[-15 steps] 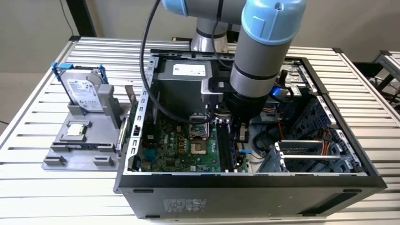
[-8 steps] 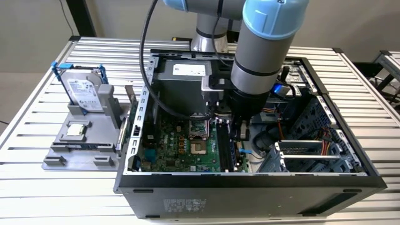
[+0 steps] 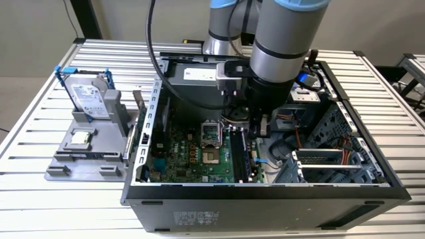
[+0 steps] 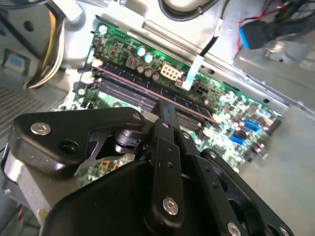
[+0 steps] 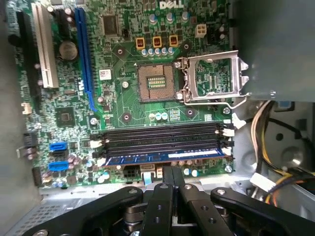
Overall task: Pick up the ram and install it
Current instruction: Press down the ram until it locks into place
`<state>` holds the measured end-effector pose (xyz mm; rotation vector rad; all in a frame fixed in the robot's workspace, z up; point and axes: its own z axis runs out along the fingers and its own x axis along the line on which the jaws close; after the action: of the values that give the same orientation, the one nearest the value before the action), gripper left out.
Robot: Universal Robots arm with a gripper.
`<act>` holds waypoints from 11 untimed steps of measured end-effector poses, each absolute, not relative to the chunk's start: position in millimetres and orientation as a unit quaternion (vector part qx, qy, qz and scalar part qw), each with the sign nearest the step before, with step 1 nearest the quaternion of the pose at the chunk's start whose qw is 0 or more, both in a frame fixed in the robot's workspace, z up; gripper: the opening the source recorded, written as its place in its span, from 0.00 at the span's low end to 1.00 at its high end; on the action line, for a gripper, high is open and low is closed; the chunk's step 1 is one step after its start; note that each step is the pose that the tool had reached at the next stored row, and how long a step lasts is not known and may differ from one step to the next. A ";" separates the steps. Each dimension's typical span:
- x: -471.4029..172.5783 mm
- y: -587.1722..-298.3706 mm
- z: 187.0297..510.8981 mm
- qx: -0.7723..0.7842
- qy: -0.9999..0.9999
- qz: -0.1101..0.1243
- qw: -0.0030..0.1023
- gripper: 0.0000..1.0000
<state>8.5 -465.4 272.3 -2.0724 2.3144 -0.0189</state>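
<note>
Inside open computer case [image 3: 371,174]: ram [image 5: 162,157] seated in motherboard slot, apparently; gripper [image 5: 171,173] fingers closed, empty, just above.

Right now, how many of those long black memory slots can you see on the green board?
4, side by side below the open processor socket: three empty black slots, and the ram sits in the fourth, nearest the gripper.

Cables [image 3: 290,130] and drive cage [image 3: 332,164] alongside

ram [image 5: 165,157]: blue-green | motherboard [image 5: 123,105]: green | fingers [image 5: 167,179]: black | hard drive frame [image 3: 63,72]: blue
</note>
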 end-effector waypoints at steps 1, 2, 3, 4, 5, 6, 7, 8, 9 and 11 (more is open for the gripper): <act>8.5 -465.4 277.1 -0.667 0.745 -0.006 0.017 0.00; 8.5 -465.4 281.7 -0.667 0.745 -0.006 0.017 0.00; 8.5 -465.4 286.2 -0.667 0.745 -0.006 0.017 0.00; 8.5 -465.3 290.7 -0.667 0.745 -0.006 0.018 0.00; 8.5 -465.4 295.6 -0.667 0.745 -0.006 0.017 0.00; 8.5 -465.4 300.1 -0.667 0.745 -0.006 0.018 0.00; 8.5 -465.4 303.5 -0.667 0.745 -0.006 0.017 0.00; 8.5 -465.4 304.8 -0.667 0.745 -0.006 0.017 0.00; 8.5 -465.4 304.7 -0.667 0.745 -0.006 0.018 0.00; 8.5 -465.3 304.7 -0.667 0.745 -0.006 0.018 0.00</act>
<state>8.5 -465.3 304.7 -2.0722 2.3142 -0.0187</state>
